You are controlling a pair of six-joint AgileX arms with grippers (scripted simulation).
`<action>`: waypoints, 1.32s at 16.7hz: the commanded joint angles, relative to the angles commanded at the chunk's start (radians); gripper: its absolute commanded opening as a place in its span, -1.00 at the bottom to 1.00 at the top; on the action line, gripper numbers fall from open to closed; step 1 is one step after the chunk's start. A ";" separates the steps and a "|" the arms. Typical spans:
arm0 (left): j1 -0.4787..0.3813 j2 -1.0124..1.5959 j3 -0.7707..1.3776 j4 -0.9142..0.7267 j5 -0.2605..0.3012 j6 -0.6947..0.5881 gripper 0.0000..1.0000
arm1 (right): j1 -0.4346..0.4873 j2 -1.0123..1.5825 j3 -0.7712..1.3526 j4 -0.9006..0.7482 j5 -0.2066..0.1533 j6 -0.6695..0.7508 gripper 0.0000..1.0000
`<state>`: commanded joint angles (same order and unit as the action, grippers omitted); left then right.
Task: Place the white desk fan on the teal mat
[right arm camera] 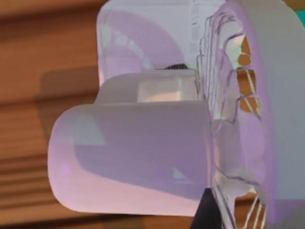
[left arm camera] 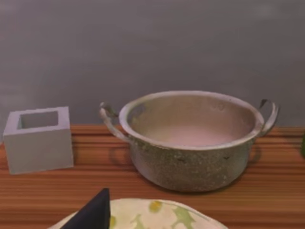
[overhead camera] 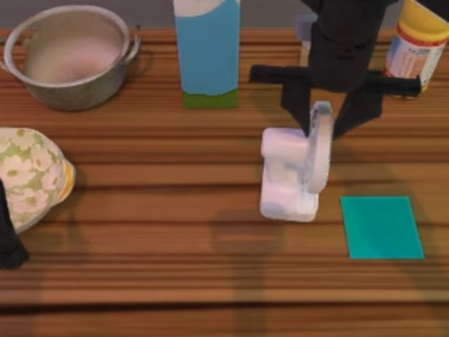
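1. Our right hand (overhead camera: 328, 123) hangs over the fan (overhead camera: 295, 172) in the upper right of the top view, its fingers closed on either side of the round head — pinching it.
2. The fan stands upright on the surface (overhead camera: 175, 281) at centre right; the mat (overhead camera: 382, 226) lies just to its lower right, apart from the base and bare.
3. In the right wrist view the motor housing (right arm camera: 133, 157) fills the frame, one dark fingertip (right arm camera: 207, 212) at the bottom edge.
4. Risk: the thin grilled head could slip or twist while pinched, tipping the fan — and the carton (overhead camera: 207, 49) and jar (overhead camera: 419, 42) stand close behind.
5. Our left hand (overhead camera: 10, 239) sits parked at the left edge by the flowered bowl (overhead camera: 31, 175); we cannot tell its state.
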<state>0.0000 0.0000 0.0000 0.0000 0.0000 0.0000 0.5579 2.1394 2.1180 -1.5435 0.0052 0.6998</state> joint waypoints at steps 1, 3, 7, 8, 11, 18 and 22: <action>0.000 0.000 0.000 0.000 0.000 0.000 1.00 | 0.000 0.000 0.000 0.000 0.000 0.000 -1.00; 0.000 0.000 0.000 0.000 0.000 0.000 1.00 | -0.005 -0.004 -0.003 0.003 0.000 0.003 -1.00; 0.000 0.000 0.000 0.000 0.000 0.000 1.00 | -0.020 -0.033 -0.053 0.011 0.000 0.111 -1.00; 0.000 0.000 0.000 0.000 0.000 0.000 1.00 | -0.028 -0.049 -0.076 0.016 0.000 0.163 -1.00; 0.000 0.000 0.000 0.000 0.000 0.000 1.00 | -0.057 -0.110 -0.161 0.041 0.000 0.367 -1.00; 0.000 0.000 0.000 0.000 0.000 0.000 1.00 | -0.136 -0.294 -0.407 0.119 -0.004 0.957 -1.00; 0.000 0.000 0.000 0.000 0.000 0.000 1.00 | -0.172 -0.378 -0.529 0.154 -0.005 1.188 -1.00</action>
<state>0.0000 0.0000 0.0000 0.0000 0.0000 0.0000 0.3854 1.7612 1.5888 -1.3897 0.0003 1.8882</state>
